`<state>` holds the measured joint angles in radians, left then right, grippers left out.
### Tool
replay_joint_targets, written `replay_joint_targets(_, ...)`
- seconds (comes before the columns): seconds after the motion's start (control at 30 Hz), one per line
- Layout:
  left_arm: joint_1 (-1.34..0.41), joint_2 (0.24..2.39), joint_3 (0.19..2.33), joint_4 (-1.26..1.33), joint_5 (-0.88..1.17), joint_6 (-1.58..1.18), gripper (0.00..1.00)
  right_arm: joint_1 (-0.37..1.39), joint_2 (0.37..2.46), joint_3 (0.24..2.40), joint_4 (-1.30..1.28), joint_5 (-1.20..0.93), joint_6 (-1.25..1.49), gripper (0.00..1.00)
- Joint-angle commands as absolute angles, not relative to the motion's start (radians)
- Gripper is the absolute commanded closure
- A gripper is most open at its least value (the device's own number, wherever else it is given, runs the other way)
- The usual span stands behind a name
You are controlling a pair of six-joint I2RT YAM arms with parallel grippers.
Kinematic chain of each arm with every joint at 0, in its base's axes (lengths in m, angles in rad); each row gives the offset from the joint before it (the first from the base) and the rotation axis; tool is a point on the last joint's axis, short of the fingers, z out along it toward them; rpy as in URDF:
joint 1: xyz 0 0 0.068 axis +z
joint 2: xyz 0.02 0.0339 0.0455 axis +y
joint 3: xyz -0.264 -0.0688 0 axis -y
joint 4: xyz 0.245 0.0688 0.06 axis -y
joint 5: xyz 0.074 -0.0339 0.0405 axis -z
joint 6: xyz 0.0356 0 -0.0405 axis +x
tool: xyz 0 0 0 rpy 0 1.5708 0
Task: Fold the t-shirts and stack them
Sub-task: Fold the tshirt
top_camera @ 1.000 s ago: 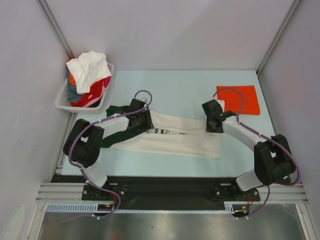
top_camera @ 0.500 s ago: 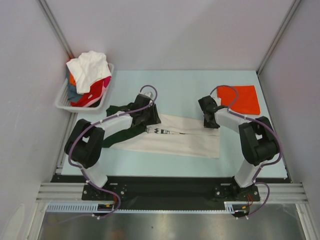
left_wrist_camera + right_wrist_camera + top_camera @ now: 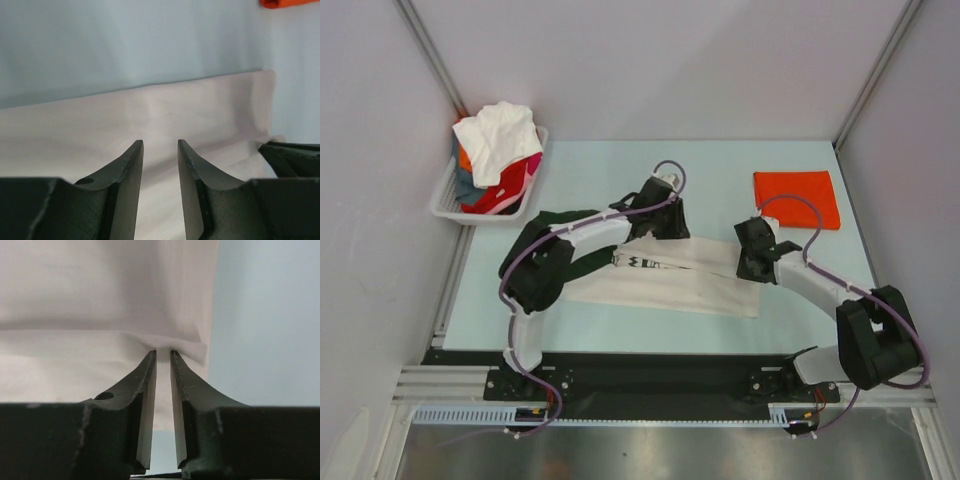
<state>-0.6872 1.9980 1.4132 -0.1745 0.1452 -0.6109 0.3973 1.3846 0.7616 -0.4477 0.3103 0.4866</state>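
Lying half folded in the middle of the pale blue counter (image 3: 720, 170), a cream cloth t-shirt with dark green sleeves (image 3: 670, 288), with the left fingers (image 3: 131, 172) spread just above it and the right fingers (image 3: 148, 377) pinching a small fold at its right edge, well apart from the flat folded orange-red t-shirt (image 3: 797, 198).

Bright, even, diffuse from overhead — no hard shadows in top view, only faint soft ones on table (image 3: 720, 170). Dull glare on metal strip (image 3: 650, 450) at near edge. Wrist views: fingers (image 3: 125, 190) close, dark, soft-focused; cream t-shirt (image 3: 100, 290) slightly hazy — gentle shading along fold.
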Motion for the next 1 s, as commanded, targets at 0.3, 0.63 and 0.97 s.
replay_joint_targets(0.3, -0.853, 2.174, 1.614, -0.155, 0.256, -0.606, 0.60, 0.350, 1.269, 0.673, -0.439, 0.155, 0.541, 0.78)
replay_joint_targets(0.63, -0.910, 2.184, 1.563, -0.077, 0.350, -0.594, 0.60, 0.230, 1.071, 0.699, -0.445, 0.248, 0.572, 0.69)
replay_joint_targets(0.97, -0.953, 2.140, 1.422, -0.005, 0.420, -0.564, 0.58, 0.112, 1.224, 0.772, -0.342, 0.085, 0.552, 0.66)
